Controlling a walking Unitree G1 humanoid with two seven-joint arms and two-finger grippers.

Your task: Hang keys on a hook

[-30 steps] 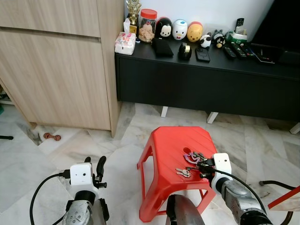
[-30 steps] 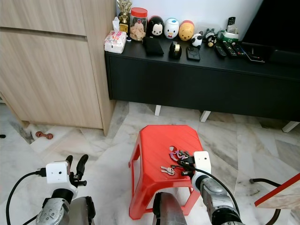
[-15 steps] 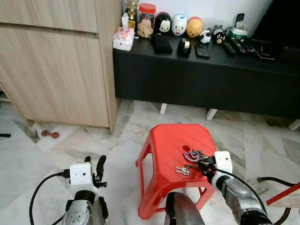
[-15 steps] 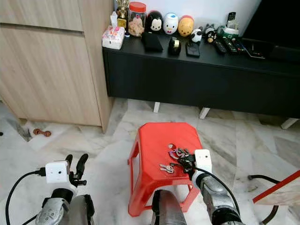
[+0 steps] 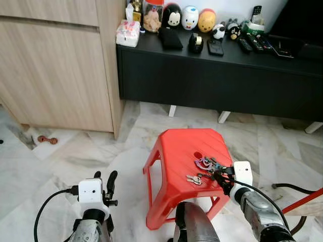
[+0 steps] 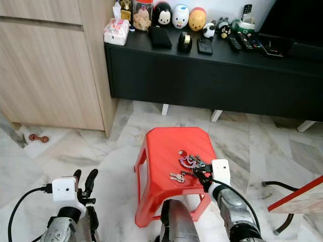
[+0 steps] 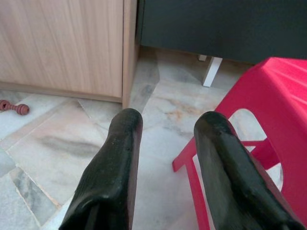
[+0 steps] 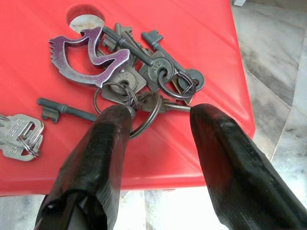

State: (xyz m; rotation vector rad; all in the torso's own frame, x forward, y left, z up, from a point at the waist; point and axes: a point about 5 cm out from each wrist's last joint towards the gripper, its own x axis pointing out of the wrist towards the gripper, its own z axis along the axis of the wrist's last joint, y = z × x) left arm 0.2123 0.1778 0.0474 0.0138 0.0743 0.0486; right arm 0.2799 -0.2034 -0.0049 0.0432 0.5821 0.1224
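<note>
At the far side of the room a long black worktop (image 5: 212, 55) carried a row of round figurines (image 5: 191, 17), a jar (image 5: 152, 14), a tissue pack (image 5: 127, 33) and several remotes (image 5: 257, 44), with a tall wooden cabinet (image 5: 55, 60) standing to its left. The floor (image 5: 75, 156) was pale marble, and a small brown object (image 5: 44, 139) lay on it near the cabinet's foot. Near the robot stood a red stool (image 5: 184, 161). On the right part of its seat lay the keys (image 8: 139, 72), a bunch on rings with a purple tag (image 8: 88, 52), and a smaller pair of keys (image 8: 19, 136) lay just to the left of the bunch. The right tool (image 8: 158, 124) was at the near edge of the bunch, its fingers spread apart with one tip touching a ring and nothing clamped between them. The left tool (image 7: 168, 139) hung low over the floor to the left of the stool, its fingers also apart and holding nothing.
</note>
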